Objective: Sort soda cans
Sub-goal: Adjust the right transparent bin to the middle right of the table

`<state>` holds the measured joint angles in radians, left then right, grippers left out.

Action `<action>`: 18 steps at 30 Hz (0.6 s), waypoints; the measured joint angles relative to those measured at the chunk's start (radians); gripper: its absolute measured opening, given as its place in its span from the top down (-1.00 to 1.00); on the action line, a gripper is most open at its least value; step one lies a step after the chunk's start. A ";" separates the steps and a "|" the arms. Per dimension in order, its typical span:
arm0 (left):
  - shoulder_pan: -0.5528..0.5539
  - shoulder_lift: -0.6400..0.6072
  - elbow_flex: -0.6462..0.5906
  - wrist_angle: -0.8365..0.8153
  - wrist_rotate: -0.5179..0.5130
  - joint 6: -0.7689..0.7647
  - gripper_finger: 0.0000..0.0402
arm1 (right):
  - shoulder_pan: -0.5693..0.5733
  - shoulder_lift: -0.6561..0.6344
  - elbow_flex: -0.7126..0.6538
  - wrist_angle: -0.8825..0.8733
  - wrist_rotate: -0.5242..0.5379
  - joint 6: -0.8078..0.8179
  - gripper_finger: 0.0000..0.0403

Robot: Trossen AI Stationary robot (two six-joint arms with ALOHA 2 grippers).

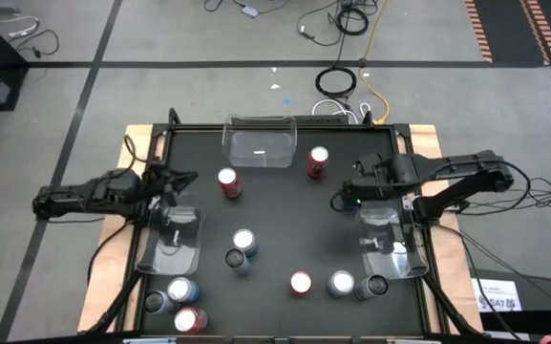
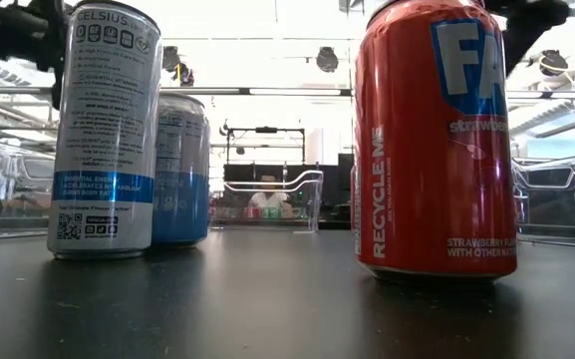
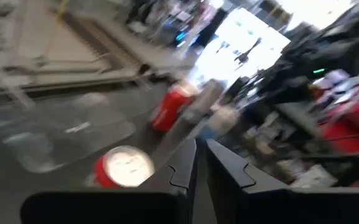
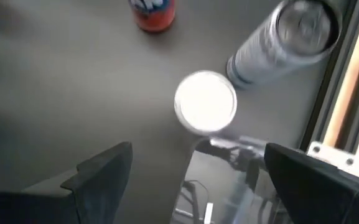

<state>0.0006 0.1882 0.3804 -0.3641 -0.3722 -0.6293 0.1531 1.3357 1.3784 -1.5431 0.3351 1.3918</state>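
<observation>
I count ten cans on my bench (image 1: 275, 225): four red cans (image 1: 228, 182), three silver-blue cans (image 1: 244, 241), and three dark cans (image 1: 236, 259). Three clear bins (image 1: 259, 140) sit there too: one at the far edge and one at each side.

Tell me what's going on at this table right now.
Two robot arms are sorting soda cans that stand scattered on a black table. None is held at the moment. The left pincer is shut and empty above the left clear bin. The right pincer is open near the right clear bin. All three bins look empty.
</observation>
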 joint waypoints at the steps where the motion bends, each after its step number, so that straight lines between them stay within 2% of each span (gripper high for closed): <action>1: 0.000 0.033 0.031 -0.035 -0.009 -0.013 0.79 | 0.020 -0.020 -0.027 0.015 -0.003 0.027 -0.78; 10: 0.000 0.339 0.249 -0.324 -0.044 -0.153 0.79 | 0.226 -0.166 -0.214 0.107 -0.111 0.333 -0.78; 14: 0.000 0.454 0.302 -0.417 -0.044 -0.177 0.79 | 0.301 -0.161 -0.278 0.178 -0.149 0.433 -0.78; 18: 0.000 0.517 0.318 -0.408 -0.044 -0.176 0.79 | 0.356 -0.133 -0.339 0.247 -0.161 0.506 -0.78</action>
<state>0.0006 0.7053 0.6979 -0.7723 -0.4160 -0.8055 0.5089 1.2030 1.0393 -1.2957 0.1738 1.8977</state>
